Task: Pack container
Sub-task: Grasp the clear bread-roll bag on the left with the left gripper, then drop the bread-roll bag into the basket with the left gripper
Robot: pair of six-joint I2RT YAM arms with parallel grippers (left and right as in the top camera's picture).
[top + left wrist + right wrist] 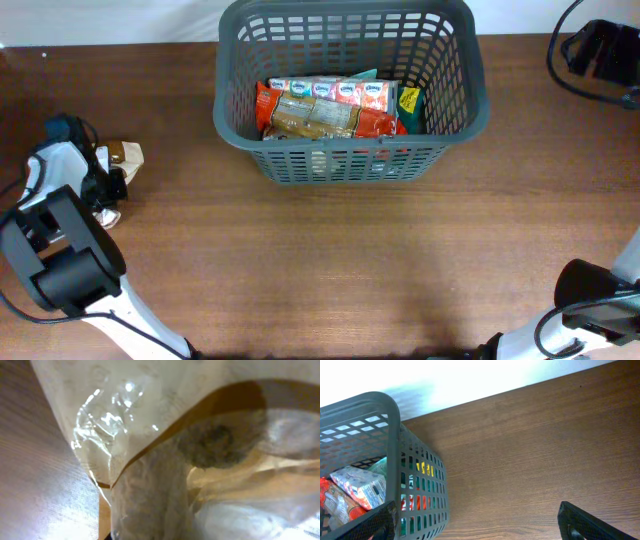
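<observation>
Dark grey container [340, 165] at far middle of table [330, 260], snack packets [325, 108] inside. At left edge, left gripper [108, 187] right against a clear packet [150, 435] - grip impossible to tell. At right, right gripper [480, 527] spread wide, nothing between its 2 fingers

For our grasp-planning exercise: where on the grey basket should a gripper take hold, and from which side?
Probably the thick rim of the basket on its right short wall, coming down from above, one finger inside and one outside. The rim is solid and stands clear above the snack packets lying on the bottom. The open right gripper is nearest that side.
</observation>
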